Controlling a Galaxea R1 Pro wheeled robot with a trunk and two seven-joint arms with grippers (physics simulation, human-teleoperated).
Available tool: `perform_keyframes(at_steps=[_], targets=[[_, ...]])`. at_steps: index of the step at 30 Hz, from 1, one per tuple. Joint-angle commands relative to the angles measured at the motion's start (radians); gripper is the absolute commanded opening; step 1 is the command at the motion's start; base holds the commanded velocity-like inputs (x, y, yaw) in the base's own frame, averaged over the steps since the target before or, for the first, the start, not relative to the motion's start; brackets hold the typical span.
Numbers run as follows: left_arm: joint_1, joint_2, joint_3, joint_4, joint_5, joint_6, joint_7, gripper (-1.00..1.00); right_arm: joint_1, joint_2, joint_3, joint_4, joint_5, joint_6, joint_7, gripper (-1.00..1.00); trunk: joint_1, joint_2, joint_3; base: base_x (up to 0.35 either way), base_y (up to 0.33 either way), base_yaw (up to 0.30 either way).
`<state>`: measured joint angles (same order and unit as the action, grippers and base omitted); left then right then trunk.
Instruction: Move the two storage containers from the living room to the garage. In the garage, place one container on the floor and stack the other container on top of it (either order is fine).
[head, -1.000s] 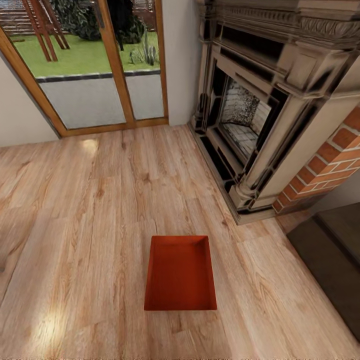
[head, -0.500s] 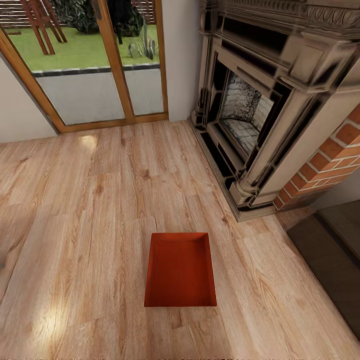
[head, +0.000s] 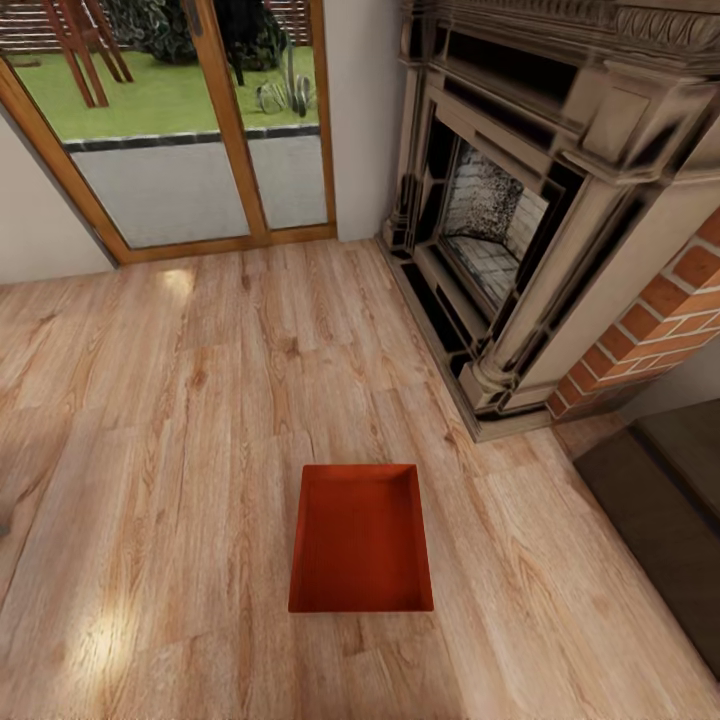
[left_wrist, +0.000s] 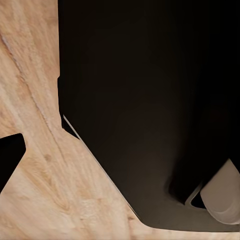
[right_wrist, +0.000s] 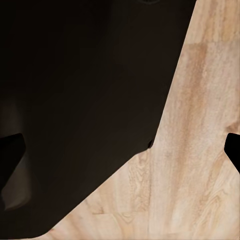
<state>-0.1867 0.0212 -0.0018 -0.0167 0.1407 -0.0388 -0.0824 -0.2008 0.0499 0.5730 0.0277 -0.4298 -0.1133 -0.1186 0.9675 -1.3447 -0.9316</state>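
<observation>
One orange-red open-top storage container lies empty on the light wood-plank floor of the living room, straight ahead of me and low in the head view. The second container is out of view, and so is the garage. In the right wrist view my right gripper hangs open over the planks, with a dark fingertip at each side edge. In the left wrist view my left gripper is spread wide; one dark fingertip shows over the wood, and the other merges with my dark body.
A stone fireplace with brick beside it stands close to the container's far right. A dark low cabinet sits at the right edge. Glass patio doors in a wood frame are ahead on the left.
The whole picture slid slightly compared with a second ago, so the camera moved a little. The container has stayed put on the floor.
</observation>
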Motion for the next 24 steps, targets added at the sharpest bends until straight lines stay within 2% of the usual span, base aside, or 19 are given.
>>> perform_keyframes(at_steps=[1, 24], targets=[[0.000, 0.000, -0.001, 0.001, 0.010, -0.003, -0.005, 1.00, -0.001, 0.001, 0.008, 0.003, -0.009, -0.006, -0.001, 1.00, 0.000, 0.000, 0.000, 0.000, 0.000, 0.000], [0.000, 0.000, 0.000, 0.001, 0.010, -0.003, -0.005, 1.00, -0.001, 0.001, 0.008, 0.003, -0.008, -0.001, -0.002, 1.00, 0.000, 0.000, -0.003, 0.000, 0.000, 0.000]])
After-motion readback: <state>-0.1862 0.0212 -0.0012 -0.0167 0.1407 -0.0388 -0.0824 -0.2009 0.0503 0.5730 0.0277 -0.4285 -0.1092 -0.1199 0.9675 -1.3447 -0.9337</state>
